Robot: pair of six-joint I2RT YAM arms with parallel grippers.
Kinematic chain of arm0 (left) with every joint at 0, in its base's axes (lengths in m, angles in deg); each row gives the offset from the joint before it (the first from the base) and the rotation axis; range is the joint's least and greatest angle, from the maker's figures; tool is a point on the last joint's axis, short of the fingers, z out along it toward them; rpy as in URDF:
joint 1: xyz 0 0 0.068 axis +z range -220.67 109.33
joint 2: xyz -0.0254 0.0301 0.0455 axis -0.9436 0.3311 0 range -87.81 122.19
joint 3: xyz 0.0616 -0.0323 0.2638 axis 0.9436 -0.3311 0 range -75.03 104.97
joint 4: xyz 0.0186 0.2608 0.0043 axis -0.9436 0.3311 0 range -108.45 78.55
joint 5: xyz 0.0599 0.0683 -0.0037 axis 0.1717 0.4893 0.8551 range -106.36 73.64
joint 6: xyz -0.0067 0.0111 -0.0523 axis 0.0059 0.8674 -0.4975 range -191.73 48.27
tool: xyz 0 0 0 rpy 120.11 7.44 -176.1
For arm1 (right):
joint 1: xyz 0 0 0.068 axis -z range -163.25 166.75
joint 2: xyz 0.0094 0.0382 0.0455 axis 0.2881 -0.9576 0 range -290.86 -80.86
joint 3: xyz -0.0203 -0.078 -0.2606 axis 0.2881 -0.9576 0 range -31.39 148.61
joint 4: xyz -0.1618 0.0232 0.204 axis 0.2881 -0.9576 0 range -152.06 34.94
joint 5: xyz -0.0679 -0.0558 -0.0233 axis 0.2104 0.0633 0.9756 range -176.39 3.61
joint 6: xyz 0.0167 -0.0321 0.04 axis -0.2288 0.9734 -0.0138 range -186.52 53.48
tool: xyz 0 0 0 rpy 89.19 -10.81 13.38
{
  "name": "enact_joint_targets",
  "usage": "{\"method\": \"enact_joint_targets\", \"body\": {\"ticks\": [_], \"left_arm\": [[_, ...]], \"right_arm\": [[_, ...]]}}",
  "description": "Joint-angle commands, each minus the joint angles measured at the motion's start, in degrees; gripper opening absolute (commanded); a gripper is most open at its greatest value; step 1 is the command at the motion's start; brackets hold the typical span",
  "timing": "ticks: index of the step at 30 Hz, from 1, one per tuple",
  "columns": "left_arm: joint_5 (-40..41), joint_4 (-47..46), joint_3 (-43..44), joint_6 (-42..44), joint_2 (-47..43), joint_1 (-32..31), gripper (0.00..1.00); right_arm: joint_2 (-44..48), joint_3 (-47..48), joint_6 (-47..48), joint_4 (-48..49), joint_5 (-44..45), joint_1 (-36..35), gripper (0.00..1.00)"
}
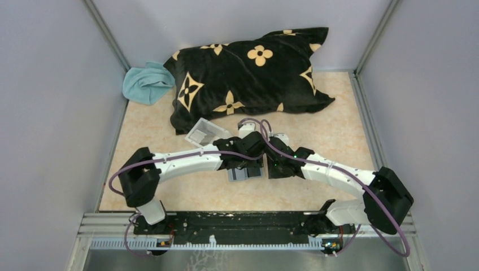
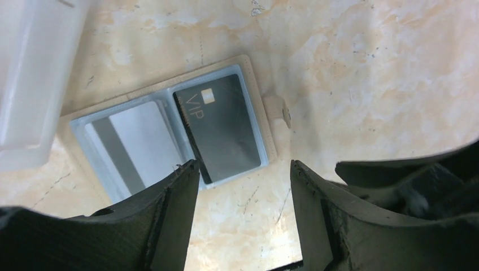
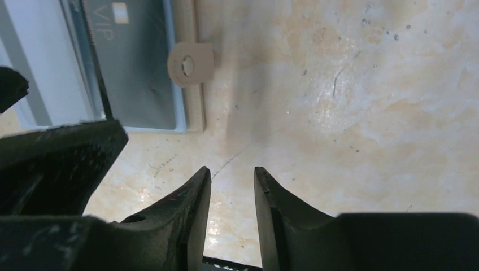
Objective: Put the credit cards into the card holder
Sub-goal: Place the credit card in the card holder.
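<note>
The tan card holder (image 2: 169, 82) lies open on the table, its snap tab (image 2: 277, 110) to the right. A dark "VIP" credit card (image 2: 223, 127) lies in its right half and a light grey-white card (image 2: 144, 138) in its left half. My left gripper (image 2: 244, 169) is open and empty just above the holder's near edge. My right gripper (image 3: 231, 172) is open with a narrow gap, empty, over bare table right of the tab (image 3: 189, 65). From above, the holder (image 1: 245, 174) shows partly under the left (image 1: 248, 164) gripper.
A clear shallow tray (image 1: 203, 132) sits just behind-left of the holder and shows in the left wrist view (image 2: 34, 73). A black pillow with gold flowers (image 1: 248, 76) and a blue cloth (image 1: 147, 83) lie at the back. Both wrists are close together.
</note>
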Motion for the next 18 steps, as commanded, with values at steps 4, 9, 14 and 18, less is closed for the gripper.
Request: {"method": "enact_joint_targets", "body": {"ticks": [4, 9, 14, 18], "left_arm": [[7.9, 9.6, -8.4, -11.3, -9.1, -7.7, 0.69], [8.2, 12.5, -14.6, -19.2, -12.5, -7.7, 0.69], [8.0, 11.4, -20.2, -23.5, -15.5, -7.6, 0.7], [9.0, 9.9, -23.3, -25.4, -17.7, -7.5, 0.7]], "right_arm": [[-3.1, 8.8, 4.2, 7.4, 1.6, 0.7, 0.41], [-6.0, 12.0, 6.7, 7.1, 3.2, 0.7, 0.42], [-9.2, 13.8, 7.6, 6.2, 4.3, 1.0, 0.42], [-10.6, 13.9, 7.7, 6.1, 4.5, 1.2, 0.42]]}}
